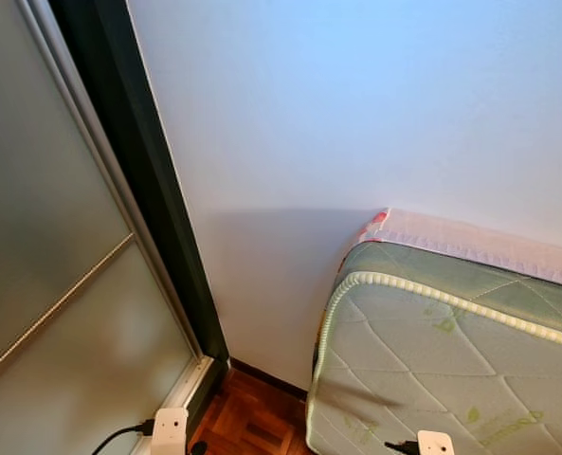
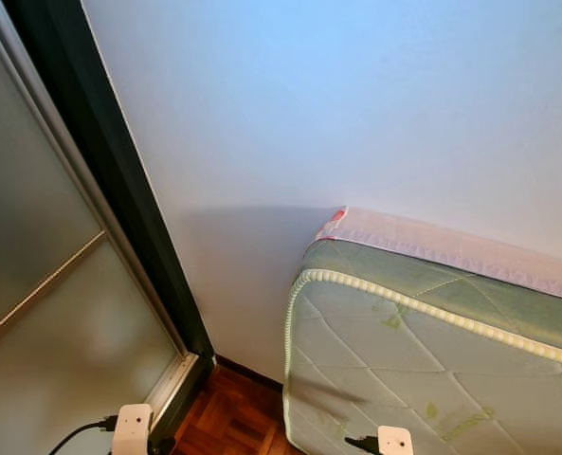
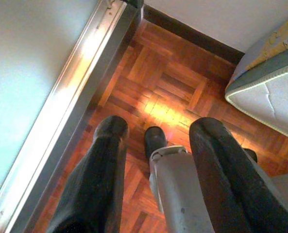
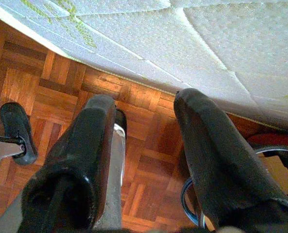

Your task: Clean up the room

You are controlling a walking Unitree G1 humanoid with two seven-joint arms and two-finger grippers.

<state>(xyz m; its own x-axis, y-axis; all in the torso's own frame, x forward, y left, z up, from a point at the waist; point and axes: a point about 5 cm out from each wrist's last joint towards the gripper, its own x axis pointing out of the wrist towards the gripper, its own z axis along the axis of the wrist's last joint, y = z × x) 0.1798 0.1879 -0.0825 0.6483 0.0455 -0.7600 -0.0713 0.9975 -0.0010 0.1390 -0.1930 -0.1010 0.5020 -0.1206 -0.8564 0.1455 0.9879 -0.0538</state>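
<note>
**Quilted mattress on edge against a white wall; both grippers idle over parquet**

Pale green quilted fabric covers the mattress (image 1: 432,351), which stands on its long edge, leaning on the white wall (image 1: 356,114). A beaded cream piping runs along its upper seam, and a pink-and-white cloth edge (image 1: 470,239) shows between mattress and wall. Leaf-green print marks dot the quilting.

Left gripper (image 3: 158,133): hangs above the wooden parquet floor (image 3: 173,82), jaws spread apart, nothing between them. A grey robot leg ending in a black foot (image 3: 156,141) stands below it. The mattress corner lies near, not touching.

Right gripper (image 4: 144,104): hangs close beside the mattress face, over parquet, jaws parted and empty. A black foot (image 4: 17,131) rests on the floor to one side; a blue-rimmed round object (image 4: 187,204) is partly hidden behind one finger.

Surroundings: frosted glass sliding door (image 1: 53,284) with silver frame, dark green jamb (image 1: 157,190), dark skirting (image 1: 266,377) at the wall's foot.
</note>
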